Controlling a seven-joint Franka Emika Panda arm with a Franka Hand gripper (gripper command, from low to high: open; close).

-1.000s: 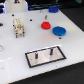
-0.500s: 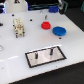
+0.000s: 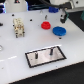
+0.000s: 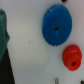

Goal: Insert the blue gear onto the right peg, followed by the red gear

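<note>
The blue gear (image 3: 59, 31) lies flat on the white table at the exterior view's right. The smaller red gear (image 3: 45, 25) sits close beside it, toward the left. My gripper (image 3: 62, 19) hangs behind and to the right of the blue gear, too blurred to show how its jaws stand. Nearer the front lies the grey plate (image 3: 56, 55) with a black rim and two dark pins. The right peg (image 3: 50, 50) stands bare. In the wrist view the blue gear (image 4: 56, 27) and the red gear (image 4: 72, 56) lie side by side, apart, and one finger shows.
A small beige block-like object (image 3: 19, 27) stands at the exterior view's left. The left pin (image 3: 36, 56) rises from the plate. Dark clutter lines the table's far edge (image 3: 30, 11). A dark green finger (image 4: 4, 37) fills one side of the wrist view.
The arm has come down and forward from the exterior view's back right toward the blue gear. Both gears and the plate have stayed put.
</note>
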